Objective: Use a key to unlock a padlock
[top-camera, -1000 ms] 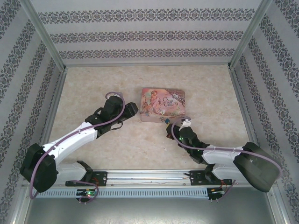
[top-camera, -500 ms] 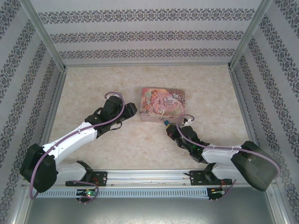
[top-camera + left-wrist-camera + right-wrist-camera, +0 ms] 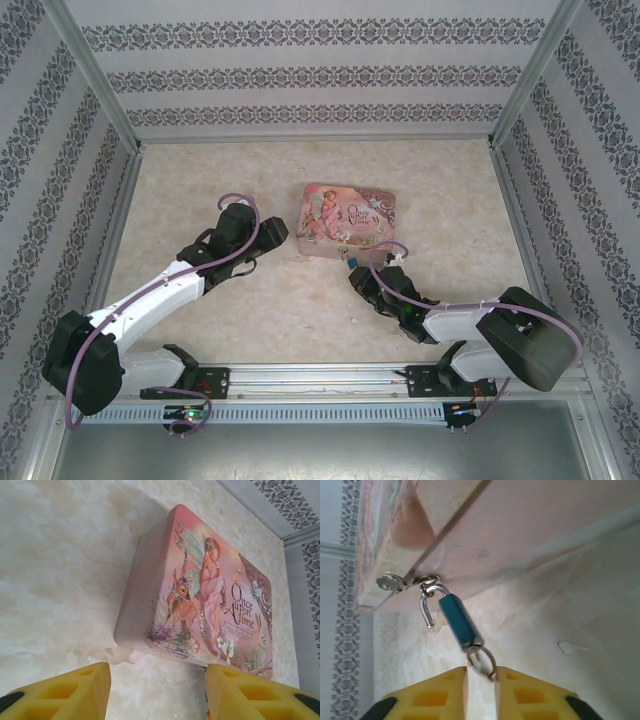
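Nearest the arm bases, the right gripper (image 3: 480, 677) holds its yellow fingers (image 3: 430, 697) a narrow gap apart, with a small silver key ring (image 3: 481, 661) at their tips. I cannot tell whether they pinch it. The ring joins the near end of the padlock (image 3: 460, 621). The padlock's thin shackle (image 3: 426, 605), one end free of the teal body, hooks through the hasp (image 3: 390, 582) on the near edge of the pink tin (image 3: 200, 595). Beyond, the left gripper (image 3: 157, 695) stands released, wide and empty, just short of the tin's left side on the marbled table (image 3: 200, 180).
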You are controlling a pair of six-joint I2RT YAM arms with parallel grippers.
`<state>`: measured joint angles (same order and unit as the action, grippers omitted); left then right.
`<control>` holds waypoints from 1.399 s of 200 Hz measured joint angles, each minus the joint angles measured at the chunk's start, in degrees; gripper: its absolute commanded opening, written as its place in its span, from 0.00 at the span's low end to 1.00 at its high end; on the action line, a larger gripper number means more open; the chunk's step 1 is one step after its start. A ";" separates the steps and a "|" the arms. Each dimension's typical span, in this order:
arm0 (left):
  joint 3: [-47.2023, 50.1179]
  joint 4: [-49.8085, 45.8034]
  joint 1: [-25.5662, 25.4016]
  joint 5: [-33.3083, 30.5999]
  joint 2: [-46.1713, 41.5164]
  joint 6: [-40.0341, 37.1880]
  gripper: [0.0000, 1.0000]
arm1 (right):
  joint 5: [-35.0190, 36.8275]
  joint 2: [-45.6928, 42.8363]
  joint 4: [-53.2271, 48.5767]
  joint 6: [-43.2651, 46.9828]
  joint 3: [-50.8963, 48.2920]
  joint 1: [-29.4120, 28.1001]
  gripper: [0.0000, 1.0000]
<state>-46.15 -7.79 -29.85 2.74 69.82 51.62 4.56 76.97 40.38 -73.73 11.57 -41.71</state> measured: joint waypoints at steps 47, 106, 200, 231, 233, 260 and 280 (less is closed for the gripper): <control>0.00 -0.94 2.38 0.50 -0.22 -0.90 0.62 | 0.07 -4.24 -5.31 1.70 0.28 0.02 0.64; 0.02 -0.55 4.46 3.54 -0.70 -3.39 0.72 | -0.61 -16.17 -12.79 9.18 1.55 2.03 0.98; -4.52 4.15 6.34 13.18 12.70 -4.81 0.74 | -11.37 -19.34 -13.18 13.62 1.20 11.65 0.98; -8.83 5.70 6.88 17.03 20.20 -5.68 0.74 | -12.81 -19.02 -13.03 13.81 0.72 13.35 0.98; -9.16 5.77 6.88 17.31 20.79 -5.84 0.73 | -12.94 -18.95 -12.92 13.81 0.68 13.51 0.98; -12.72 6.12 7.13 19.63 26.47 -7.41 0.72 | -14.38 -17.81 -12.26 14.16 0.26 14.73 0.98; -13.94 6.38 7.17 20.22 28.44 -8.22 0.71 | -15.21 -17.11 -11.76 14.19 0.26 14.99 0.98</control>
<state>-60.10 -1.41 -22.68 22.96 98.26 43.40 -10.66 59.86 28.62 -59.55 11.84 -26.72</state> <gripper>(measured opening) 0.715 0.984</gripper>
